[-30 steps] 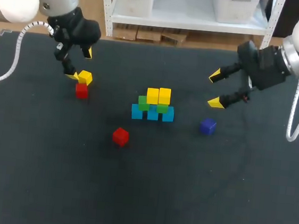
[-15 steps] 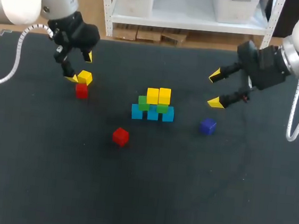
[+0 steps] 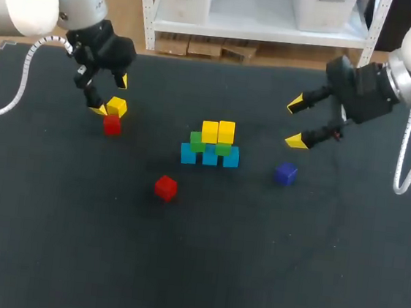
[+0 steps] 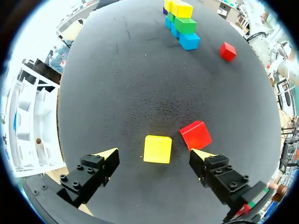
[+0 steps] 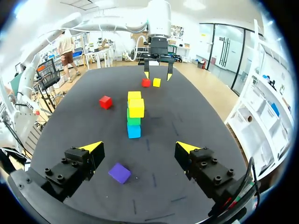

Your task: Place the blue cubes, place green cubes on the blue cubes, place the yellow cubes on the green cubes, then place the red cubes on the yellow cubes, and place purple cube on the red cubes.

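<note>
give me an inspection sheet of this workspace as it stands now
surface: table covered in a dark mat, flat, no spills seen
job's things: three blue cubes in a row, two green cubes on them, two yellow cubes on top; loose yellow cube with a red cube beside it; second red cube alone in front of the stack; purple cube alone on the stack's right
clutter: nothing seen
grippers: left gripper jaws open, loose yellow cube between them, not gripped; right gripper jaws open, empty, above the purple cube
cables: white hose on the left arm, white cable on the right arm, neither near the cubes
surroundings: nothing seen reaching over the table
</note>
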{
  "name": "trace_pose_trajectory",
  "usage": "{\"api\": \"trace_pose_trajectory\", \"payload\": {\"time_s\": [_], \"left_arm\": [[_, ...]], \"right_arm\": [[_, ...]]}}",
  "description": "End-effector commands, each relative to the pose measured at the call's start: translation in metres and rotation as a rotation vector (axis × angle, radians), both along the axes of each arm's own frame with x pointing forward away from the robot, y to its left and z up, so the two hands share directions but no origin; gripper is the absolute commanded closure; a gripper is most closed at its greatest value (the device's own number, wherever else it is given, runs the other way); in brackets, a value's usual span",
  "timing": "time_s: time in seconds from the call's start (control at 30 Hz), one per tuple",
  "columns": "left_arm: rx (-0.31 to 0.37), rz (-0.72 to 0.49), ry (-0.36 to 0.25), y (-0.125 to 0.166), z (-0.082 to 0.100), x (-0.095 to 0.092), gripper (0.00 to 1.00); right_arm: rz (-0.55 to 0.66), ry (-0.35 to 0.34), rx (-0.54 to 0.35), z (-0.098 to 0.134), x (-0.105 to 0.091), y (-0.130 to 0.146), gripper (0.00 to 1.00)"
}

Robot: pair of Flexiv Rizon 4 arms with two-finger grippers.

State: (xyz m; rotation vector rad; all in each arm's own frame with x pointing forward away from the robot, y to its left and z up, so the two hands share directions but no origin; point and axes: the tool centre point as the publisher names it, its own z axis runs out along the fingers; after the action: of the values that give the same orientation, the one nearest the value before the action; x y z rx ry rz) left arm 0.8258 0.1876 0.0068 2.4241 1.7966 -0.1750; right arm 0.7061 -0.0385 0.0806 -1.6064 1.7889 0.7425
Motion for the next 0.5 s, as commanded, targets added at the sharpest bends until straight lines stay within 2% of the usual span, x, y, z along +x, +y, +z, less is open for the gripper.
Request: {"api": "trace_pose_trajectory", "payload": {"time_s": [0.03,0.17,0.3,0.5], "left_arm": [[-0.002,-0.009,0.013,-0.0007,-0.0035,0.0056,0.0],[-0.004,-0.007,0.016,-0.0016,-0.0047,0.0056,0.0],[-0.034,0.001,0.014,-0.002,-0.0038,0.0073,0.0],[-0.026,0.008,0.011,-0.0017,-0.0025,0.0067,0.0]], "right_arm": [[0.002,0.0,0.003,-0.0006,0.0007,-0.0001,0.0],[0.002,0.0,0.003,-0.0006,0.0007,-0.0001,0.0],[0.002,0.0,0.003,-0.0006,0.0007,-0.0001,0.0],[0.002,0.0,0.003,-0.0006,0.0007,-0.0001,0.0]]}}
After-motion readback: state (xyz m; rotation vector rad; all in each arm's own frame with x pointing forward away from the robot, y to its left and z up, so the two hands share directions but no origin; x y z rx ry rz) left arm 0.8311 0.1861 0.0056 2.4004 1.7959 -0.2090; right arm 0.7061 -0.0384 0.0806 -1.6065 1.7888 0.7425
